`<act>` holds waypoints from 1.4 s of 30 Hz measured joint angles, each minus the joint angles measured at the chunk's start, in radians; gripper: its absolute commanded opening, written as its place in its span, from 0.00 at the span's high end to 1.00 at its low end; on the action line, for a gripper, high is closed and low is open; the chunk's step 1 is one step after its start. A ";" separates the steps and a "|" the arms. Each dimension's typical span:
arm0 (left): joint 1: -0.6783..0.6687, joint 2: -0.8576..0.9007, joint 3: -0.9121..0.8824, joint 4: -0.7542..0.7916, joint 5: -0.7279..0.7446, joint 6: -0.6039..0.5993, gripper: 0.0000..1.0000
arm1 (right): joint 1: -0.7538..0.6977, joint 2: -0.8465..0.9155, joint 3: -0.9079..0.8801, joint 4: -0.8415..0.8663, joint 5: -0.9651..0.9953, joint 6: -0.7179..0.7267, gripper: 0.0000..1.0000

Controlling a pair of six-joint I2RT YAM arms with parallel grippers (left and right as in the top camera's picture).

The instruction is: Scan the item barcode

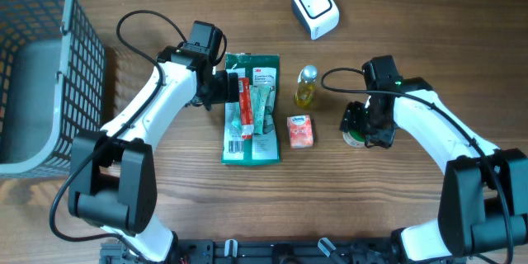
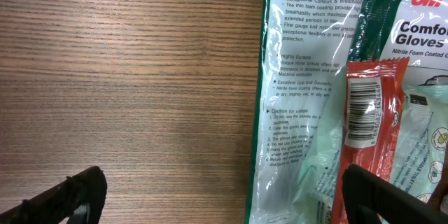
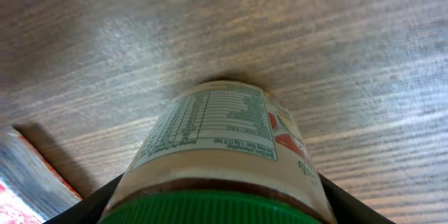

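A jar with a green lid (image 3: 217, 140) stands on the table right of centre, also seen as the jar (image 1: 354, 139) in the overhead view. My right gripper (image 3: 220, 203) has a finger against each side of it just under the lid; from above the right gripper (image 1: 358, 125) covers most of it. The white scanner (image 1: 315, 8) sits at the back. My left gripper (image 2: 224, 189) hangs open over the left edge of a green glove pack (image 2: 308, 77), one fingertip above a red packet (image 2: 374, 126) whose barcode faces up. From above, the left gripper (image 1: 223, 87) holds nothing.
A grey wire basket (image 1: 37, 66) fills the left edge. A small yellow oil bottle (image 1: 307, 85) and an orange box (image 1: 300, 130) stand between the glove pack (image 1: 252, 107) and the jar. The right arm's cable loops near the bottle.
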 measured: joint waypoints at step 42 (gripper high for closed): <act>0.000 0.000 0.000 0.000 0.000 0.000 0.00 | 0.000 0.000 0.000 0.037 0.014 -0.003 0.14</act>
